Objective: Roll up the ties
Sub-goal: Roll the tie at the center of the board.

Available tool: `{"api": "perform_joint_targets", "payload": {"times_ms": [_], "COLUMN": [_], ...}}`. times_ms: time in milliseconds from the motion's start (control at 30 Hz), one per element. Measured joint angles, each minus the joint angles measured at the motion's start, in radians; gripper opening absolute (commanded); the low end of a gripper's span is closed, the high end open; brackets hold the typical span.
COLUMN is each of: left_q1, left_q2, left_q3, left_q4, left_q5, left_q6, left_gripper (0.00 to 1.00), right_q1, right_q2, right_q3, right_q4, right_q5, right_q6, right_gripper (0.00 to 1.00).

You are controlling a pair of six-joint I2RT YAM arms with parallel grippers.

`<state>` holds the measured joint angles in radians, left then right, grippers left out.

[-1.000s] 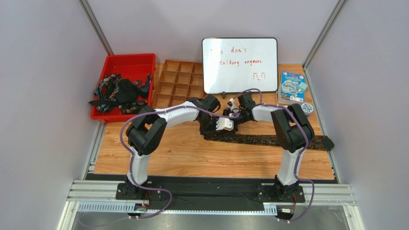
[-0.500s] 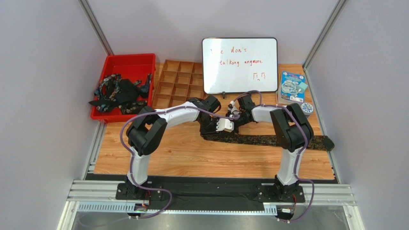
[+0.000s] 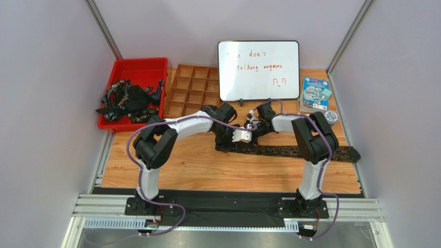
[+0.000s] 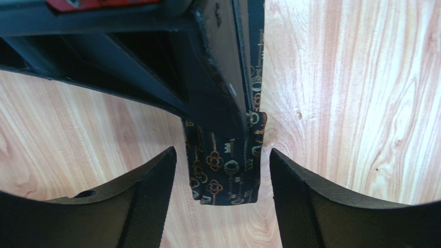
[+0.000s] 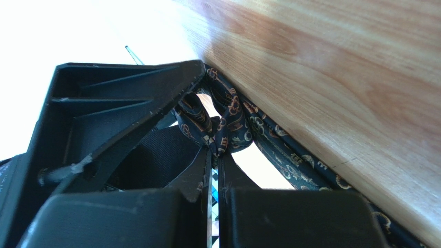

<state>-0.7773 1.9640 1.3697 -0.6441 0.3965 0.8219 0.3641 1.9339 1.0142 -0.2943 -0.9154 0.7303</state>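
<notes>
Below the whiteboard (image 3: 258, 70) reading "talking anymore", right pincer (image 5: 216, 155) clamps the tie (image 3: 290, 151); left pincer (image 4: 221, 155) is spread apart.

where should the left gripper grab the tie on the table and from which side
Grip the tie at its narrow end, straight down from above, a finger on each long edge. It lies flat on the table, narrow enough there for the open left gripper, beside the fold the right gripper pinches.
</notes>
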Motion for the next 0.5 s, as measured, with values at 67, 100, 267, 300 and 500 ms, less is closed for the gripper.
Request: {"api": "perform_joint_targets", "payload": {"times_ms": [67, 100, 267, 300, 500], "left_q1": [0.0, 0.0, 0.0, 0.0, 0.0], "left_q2": [0.0, 0.0, 0.0, 0.0, 0.0], "left_q3": [0.0, 0.0, 0.0, 0.0, 0.0], "left_q4": [0.007, 0.009, 0.018, 0.021, 0.052], "left_q5": [-0.006, -0.008, -0.014, -0.014, -0.011], "left_q6": [0.003, 0.005, 0.018, 0.018, 0.037], "left_gripper": [0.86, 0.87, 0.89, 0.93, 0.99], "right_q1": [0.0, 0.0, 0.0, 0.0, 0.0], "right_q2": [0.001, 0.002, 0.008, 0.01, 0.011], "right_q3": [0.0, 0.0, 0.0, 0.0, 0.0], "right_q4": [0.0, 0.0, 0.001, 0.001, 0.001], "right_q5": [0.0, 0.0, -0.003, -0.003, -0.005], "right_q6": [0.005, 0.006, 0.01, 0.01, 0.013], "right_gripper": [0.0, 0.0, 0.0, 0.0, 0.0]}}
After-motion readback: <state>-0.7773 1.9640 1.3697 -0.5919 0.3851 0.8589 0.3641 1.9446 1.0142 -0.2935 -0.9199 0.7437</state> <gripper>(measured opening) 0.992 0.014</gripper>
